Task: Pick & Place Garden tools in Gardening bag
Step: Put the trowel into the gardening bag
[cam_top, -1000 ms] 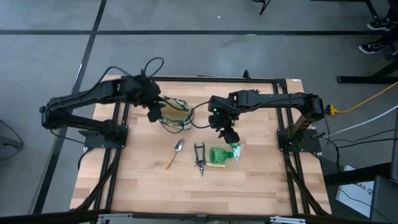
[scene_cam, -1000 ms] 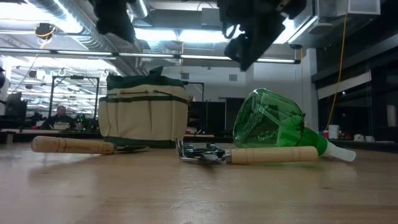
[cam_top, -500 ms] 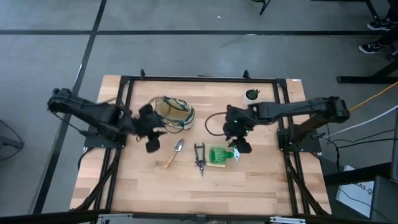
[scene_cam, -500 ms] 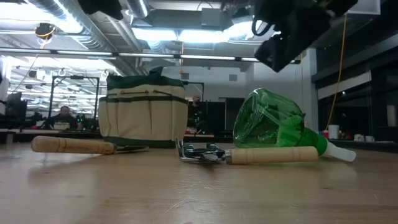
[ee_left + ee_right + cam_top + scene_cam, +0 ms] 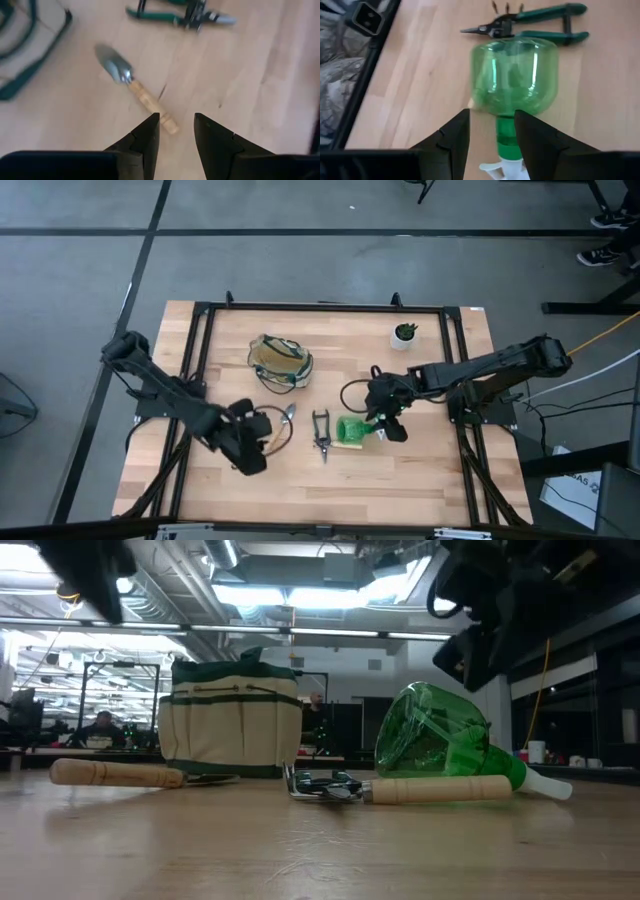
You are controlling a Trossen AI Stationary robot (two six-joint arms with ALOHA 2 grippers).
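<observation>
now both grippers hang with fingers apart: the left gripper above the trowel handle, the right gripper above the spray bottle neck. each should straddle squarely before closing, then carry to the bag, upright behind them.

Both arms are dark, nearly black, built of slim tubular links joined by thicker rounded joints. The left arm ends in a bulky black wrist block with a black cable looping beside it. The right arm carries a similar black cable loop near its wrist. The left gripper has two dark, wedge-shaped fingers with flat inner faces; the right gripper has the same matte black fingers.
</observation>
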